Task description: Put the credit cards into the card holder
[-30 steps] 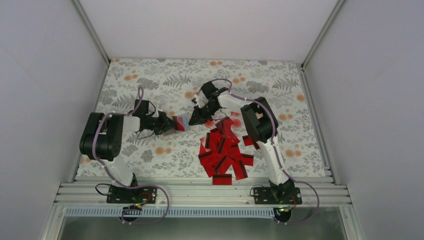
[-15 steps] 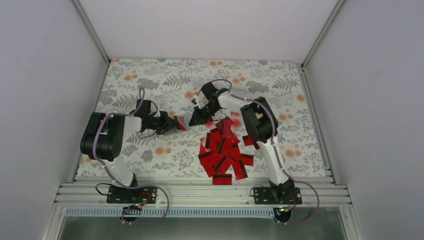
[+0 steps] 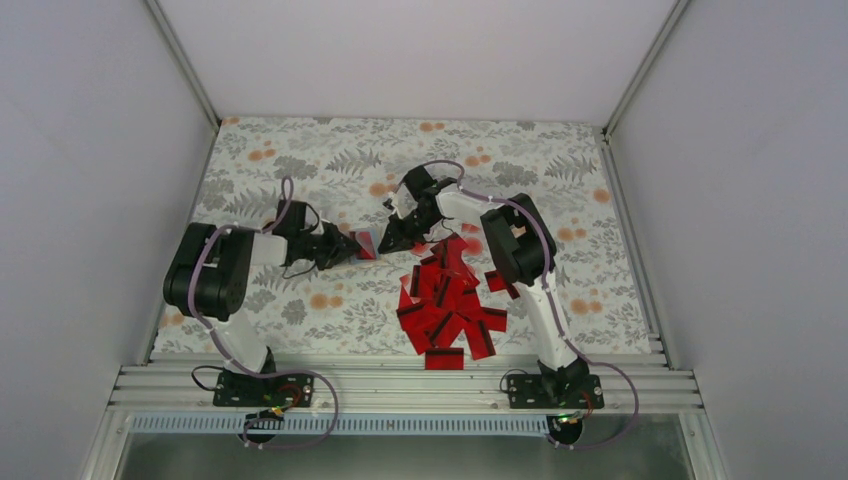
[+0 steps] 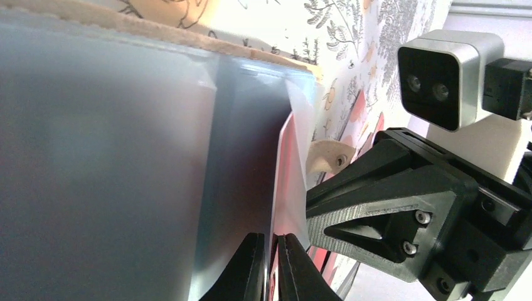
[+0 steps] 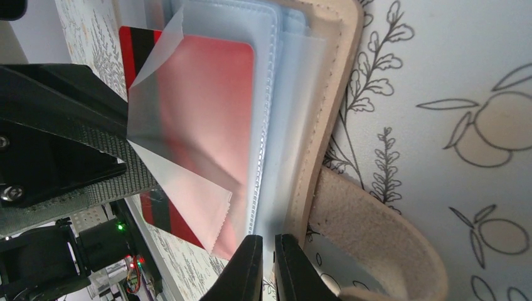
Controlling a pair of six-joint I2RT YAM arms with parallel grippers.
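Observation:
The tan card holder lies open on the cloth, its clear sleeves fanned out. My right gripper is shut on a sleeve at the holder's edge. One red credit card with a black stripe sits partly inside a clear sleeve. My left gripper is starting to open on that credit card, seen edge-on beside the holder's grey-blue sleeve. From above, the left gripper and right gripper meet tip to tip over the holder. A pile of red credit cards lies near the right arm.
The flower-print cloth covers the table between white walls. An aluminium rail runs along the near edge by the arm bases. The right arm's elbow hangs over the card pile.
My left gripper has moved a little to the right with the card, closer to the right gripper. The pale sleeve between them shows less. The right arm has barely moved.

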